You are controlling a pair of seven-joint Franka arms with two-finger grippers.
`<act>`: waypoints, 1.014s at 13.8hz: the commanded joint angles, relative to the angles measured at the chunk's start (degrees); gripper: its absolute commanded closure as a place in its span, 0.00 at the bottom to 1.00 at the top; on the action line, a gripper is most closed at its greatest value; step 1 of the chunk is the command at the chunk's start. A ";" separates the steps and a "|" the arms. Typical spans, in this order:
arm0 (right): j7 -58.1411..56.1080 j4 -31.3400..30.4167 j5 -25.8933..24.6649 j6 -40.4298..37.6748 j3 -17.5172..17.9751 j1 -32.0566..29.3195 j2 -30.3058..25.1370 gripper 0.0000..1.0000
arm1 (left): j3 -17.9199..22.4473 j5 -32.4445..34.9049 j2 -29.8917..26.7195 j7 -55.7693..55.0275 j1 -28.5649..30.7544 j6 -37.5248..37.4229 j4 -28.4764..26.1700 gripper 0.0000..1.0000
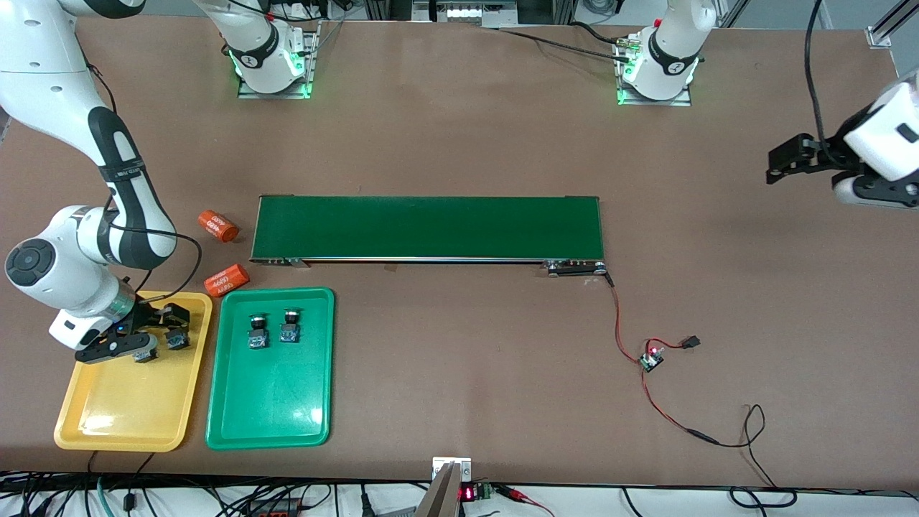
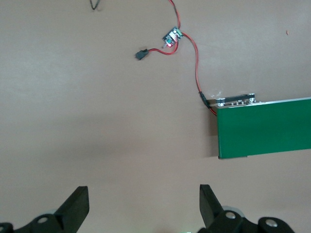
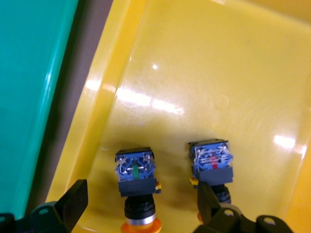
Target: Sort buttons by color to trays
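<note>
Brown tabletop, both arm bases along its top edge in the front view; the long dark-green conveyor belt (image 1: 427, 227) lies mid-table and serves as the reference here.

Toward the right arm's end of the belt, and nearer the front camera than it, sits the yellow tray (image 1: 108, 424). The right gripper (image 1: 136, 345) hangs low over that tray's end closest to the belt. Its fingers (image 3: 73, 201) stand wide apart and grip nothing. Two yellow-capped buttons lie on the tray floor side by side, caps toward the gripper: one (image 3: 137, 177) between the spread fingers, the second (image 3: 212, 162) against the other finger.

Just beside the yellow tray, between it and the belt's middle, is the green tray (image 1: 276, 409). It holds two more buttons (image 1: 258, 332) (image 1: 289, 327), close together at the end nearest the belt.

Two orange cylinders (image 1: 217, 225) (image 1: 227, 279) lie off the belt's corner on this same end, outside both trays.

Off the belt's other end a small circuit board (image 1: 652, 359) with red wires lies on the bare table. The left gripper (image 1: 786, 159) waits in the air over the table at that end, spread wide and empty.

Judgement: the release into the yellow tray looks finished and the sort appears complete, four buttons in two trays. The next move calls for lifting the right gripper straight up, clear of both buttons, without nudging the one beside its finger.
</note>
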 commanded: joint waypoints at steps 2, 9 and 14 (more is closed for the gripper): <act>9.86 -0.54 0.37 -12.47 0.47 3.02 -8.89 0.00 | 1.77 -1.01 0.27 0.83 -0.39 -0.09 1.10 0.00; 14.21 -0.10 0.19 -41.40 0.30 10.41 -31.30 0.00 | 1.16 -1.37 0.71 0.83 0.41 -0.17 1.28 0.00; 15.79 -1.07 0.81 -51.88 -3.65 14.19 -38.26 0.00 | 1.51 -0.84 0.09 0.83 0.58 -0.62 1.37 0.00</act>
